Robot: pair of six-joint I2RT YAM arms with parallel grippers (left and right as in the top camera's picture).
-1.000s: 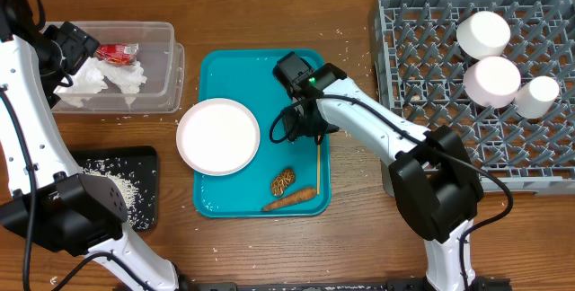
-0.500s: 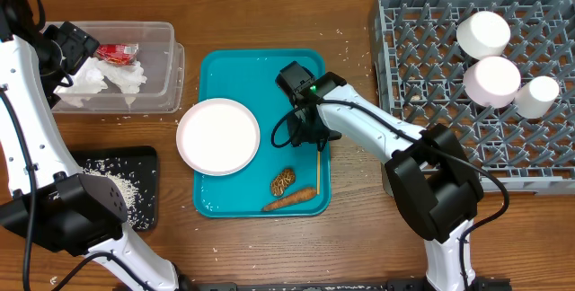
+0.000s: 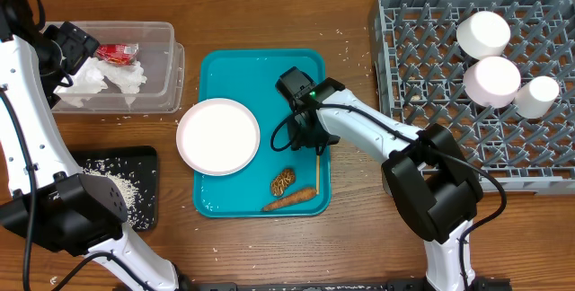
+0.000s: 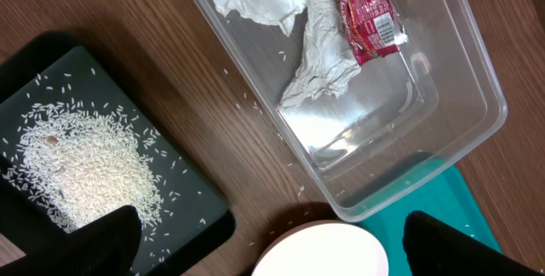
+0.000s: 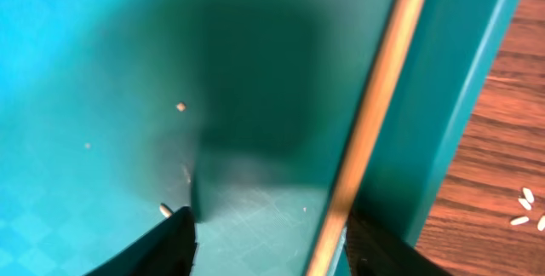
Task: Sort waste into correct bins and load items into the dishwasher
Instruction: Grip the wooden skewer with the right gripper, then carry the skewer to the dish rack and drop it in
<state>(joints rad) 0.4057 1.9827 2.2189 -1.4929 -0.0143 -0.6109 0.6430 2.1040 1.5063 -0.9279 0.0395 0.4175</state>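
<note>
Wooden table (image 3: 269,22) carries the teal tray (image 3: 234,75). My right gripper (image 5: 274,240) sits low by its right rim, jaws half open astride the thin wooden stick (image 5: 370,114), holding nothing. Light, stiff, apt to roll: I'd pinch it mid-length.

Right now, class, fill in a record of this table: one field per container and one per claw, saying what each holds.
clear tub: crumpled napkin, red wrapper
black tray: loose rice
teal tray: biscuit, carrot stick, wooden stick; white plate overlaps its left edge
dish rack: three white dishes
left claw: open, empty
right claw: open, astride the wooden stick
</note>
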